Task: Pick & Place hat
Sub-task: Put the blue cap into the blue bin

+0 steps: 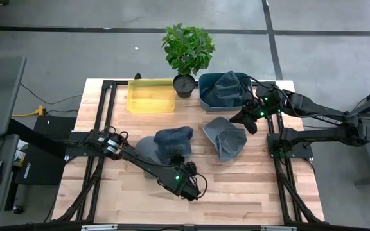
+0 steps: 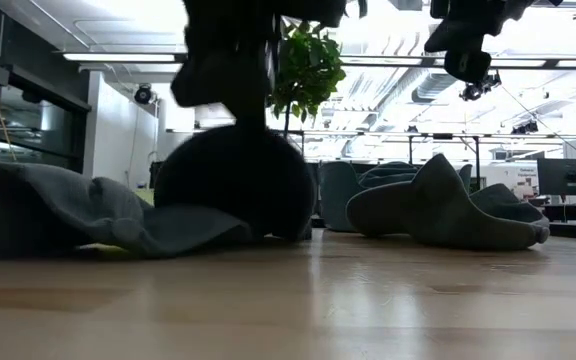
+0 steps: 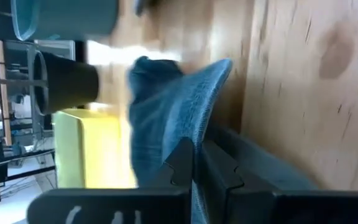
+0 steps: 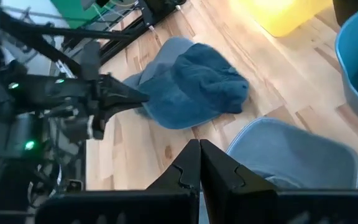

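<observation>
The left arm reaches from the desk's left edge diagonally toward the near middle, its wrist low over the wood. Its left pincer (image 1: 180, 162) is closed on the brim of the dark blue hat (image 1: 174, 138), which lies just left of the desk's centre on top of a grey hat (image 1: 148, 149). In the left wrist view the two fingers (image 3: 182, 163) meet with a fold of blue cloth running between them.

The right arm comes in from the right edge, elbow folded back, forearm pointing at the far middle. Its right pincer (image 1: 250, 123) hangs above the desk with its tips pressed together and empty, just beside the blue bin (image 1: 205, 96) and over the far edge of a second grey hat (image 1: 224, 138), which lies right of centre.

The blue bin at the far edge holds a crumpled blue-grey hat (image 1: 227, 86). The yellow bin (image 1: 151, 95) stands to its left, with a potted plant (image 1: 186, 52) between the two.
</observation>
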Controlling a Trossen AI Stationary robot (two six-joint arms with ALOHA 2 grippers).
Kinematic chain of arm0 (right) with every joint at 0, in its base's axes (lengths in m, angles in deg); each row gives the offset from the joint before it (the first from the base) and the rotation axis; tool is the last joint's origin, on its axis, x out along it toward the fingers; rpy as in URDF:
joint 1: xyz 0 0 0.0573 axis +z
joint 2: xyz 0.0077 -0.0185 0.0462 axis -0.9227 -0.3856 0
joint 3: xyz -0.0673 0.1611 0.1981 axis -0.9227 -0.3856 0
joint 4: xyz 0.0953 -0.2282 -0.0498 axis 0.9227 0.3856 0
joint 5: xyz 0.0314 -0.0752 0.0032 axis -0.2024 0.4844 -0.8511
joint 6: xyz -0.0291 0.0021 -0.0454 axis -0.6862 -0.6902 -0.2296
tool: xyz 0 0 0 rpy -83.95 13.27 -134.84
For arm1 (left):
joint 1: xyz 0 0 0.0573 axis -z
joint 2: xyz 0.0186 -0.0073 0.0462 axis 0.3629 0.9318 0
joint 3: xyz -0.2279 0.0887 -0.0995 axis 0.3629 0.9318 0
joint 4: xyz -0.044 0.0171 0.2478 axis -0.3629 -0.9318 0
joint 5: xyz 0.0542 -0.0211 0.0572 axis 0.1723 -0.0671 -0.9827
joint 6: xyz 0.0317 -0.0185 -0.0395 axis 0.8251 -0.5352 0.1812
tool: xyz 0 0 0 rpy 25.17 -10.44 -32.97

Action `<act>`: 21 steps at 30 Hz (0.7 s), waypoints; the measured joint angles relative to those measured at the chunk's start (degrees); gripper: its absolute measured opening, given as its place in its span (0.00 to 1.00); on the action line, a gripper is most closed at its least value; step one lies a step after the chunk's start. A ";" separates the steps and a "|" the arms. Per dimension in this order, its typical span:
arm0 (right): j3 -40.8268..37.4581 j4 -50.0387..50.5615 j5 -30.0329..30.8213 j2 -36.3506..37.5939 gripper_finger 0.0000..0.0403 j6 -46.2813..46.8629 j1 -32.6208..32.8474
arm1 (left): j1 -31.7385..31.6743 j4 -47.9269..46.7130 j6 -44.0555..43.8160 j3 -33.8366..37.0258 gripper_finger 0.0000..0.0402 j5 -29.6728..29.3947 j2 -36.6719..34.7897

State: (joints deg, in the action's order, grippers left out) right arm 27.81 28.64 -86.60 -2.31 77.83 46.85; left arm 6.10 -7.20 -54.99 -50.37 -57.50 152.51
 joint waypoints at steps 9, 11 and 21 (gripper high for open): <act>0.00 0.02 -0.49 0.00 0.00 4.16 -0.04 | -0.02 -6.23 5.36 -10.64 0.01 -7.90 0.13; 0.00 0.17 -0.81 0.00 0.00 2.13 -0.02 | -0.04 -6.36 8.84 -12.26 0.01 -9.58 0.22; 0.02 5.33 -0.77 0.00 0.06 -20.64 0.00 | -0.06 -6.48 26.14 -16.52 0.01 -20.27 0.22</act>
State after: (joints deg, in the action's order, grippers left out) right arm 27.83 33.97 -87.37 -2.31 57.19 46.85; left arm 6.03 -13.68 -28.85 -66.90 -77.76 152.72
